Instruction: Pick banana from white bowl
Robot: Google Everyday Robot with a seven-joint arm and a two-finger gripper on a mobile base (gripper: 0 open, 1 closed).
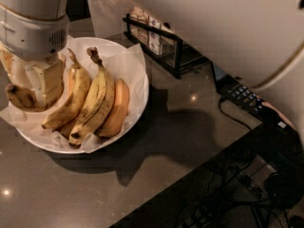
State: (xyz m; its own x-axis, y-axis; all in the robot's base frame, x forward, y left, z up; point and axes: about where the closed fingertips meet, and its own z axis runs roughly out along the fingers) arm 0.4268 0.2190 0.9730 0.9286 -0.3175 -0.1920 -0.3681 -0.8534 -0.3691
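Half done: banana (17, 97) gripped, not yet out of white bowl (57, 150).
Gripper (36, 97) clamps it over the bowl's left edge.

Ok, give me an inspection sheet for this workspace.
Surface: dark glossy counter, light glints.
Job's things: white bowl, paper-lined; speckled banana at the claw.
Clutter: other bananas lying in the bowl; black wire rack behind it.
Grippers: claw over the bowl's left side.
Cables: black cord off the counter edge.
Surroundings: dark keypad device; robot arm overhead.
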